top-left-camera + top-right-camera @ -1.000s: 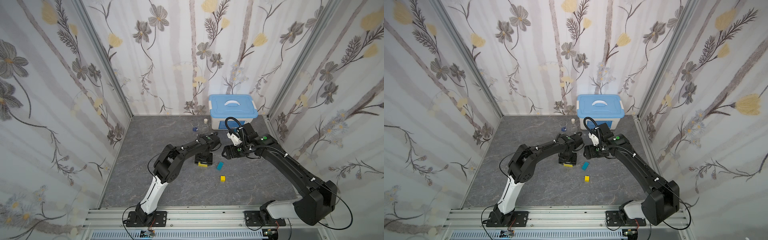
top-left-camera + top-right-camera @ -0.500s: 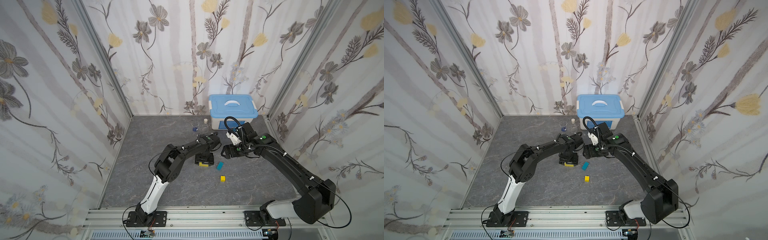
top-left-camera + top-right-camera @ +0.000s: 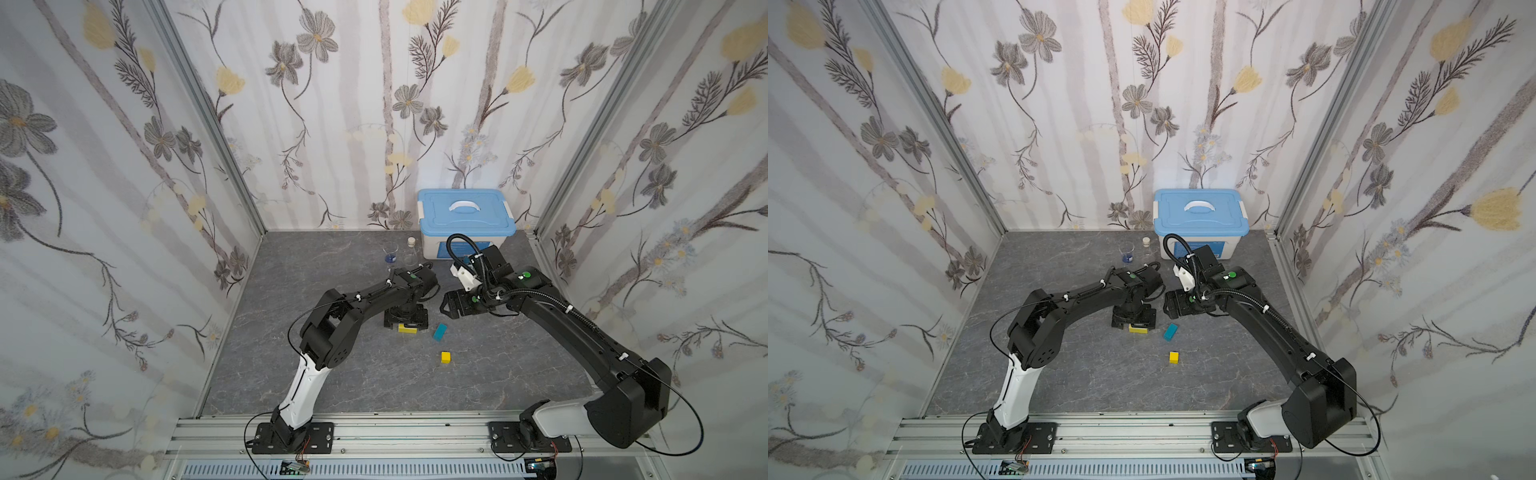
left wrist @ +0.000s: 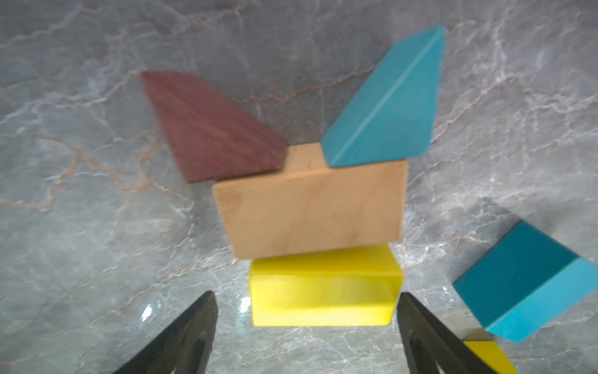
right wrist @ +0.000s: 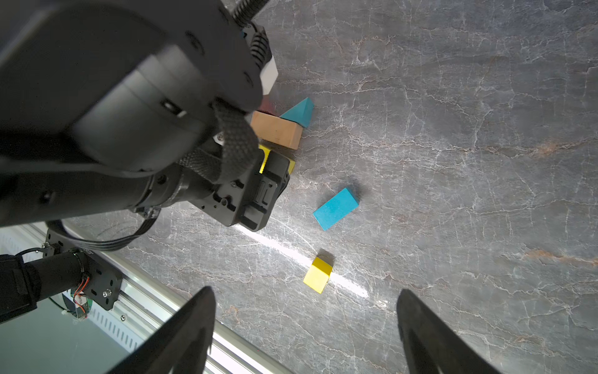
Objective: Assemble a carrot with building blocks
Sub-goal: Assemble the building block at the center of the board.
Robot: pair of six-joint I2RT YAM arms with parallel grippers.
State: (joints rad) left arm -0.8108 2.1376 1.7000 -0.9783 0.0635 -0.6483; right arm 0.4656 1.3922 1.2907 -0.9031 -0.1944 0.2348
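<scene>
Carrot (image 5: 276, 129) was part-built, flat on the grey marbled tabletop (image 3: 332, 374), mid-table between the two arms. The left wrist view gave the best look.

Maroon triangle (image 4: 210, 129) and teal triangle (image 4: 385, 107) were splayed apart as leaves, each with a corner meeting one long edge of the tan bar (image 4: 310, 207). Yellow bar (image 4: 323, 288) lay along the tan bar's opposite long edge, shorter and roughly parallel. Whether they touched or sat a hair apart, I could not tell.

Left gripper (image 4: 306, 294) pointed down over the yellow bar. Its fingers (image 4: 194, 323) stood parted, one past each end of the bar. Bare table showed between one finger and the bar, and the other finger sat just beside the bar's end. No squeeze on it that I could see. In both top views only a sliver of yellow showed from under the gripper.

Teal bar (image 4: 524, 281) lay loose and askew, near the yellow bar but apart from it, toward the right arm's side. Yellow cube (image 5: 318, 275) sat alone nearer the front rail (image 3: 415, 428), apart from the teal bar.

Right gripper (image 3: 444, 306) hovered above the table beside the left arm's wrist, fingers spread wide with nothing between them.

Blue-lidded box (image 3: 465, 212) stood against the back wall, with a glass beaker (image 3: 390, 253) and a small stoppered flask (image 3: 411, 249) just beside it.
</scene>
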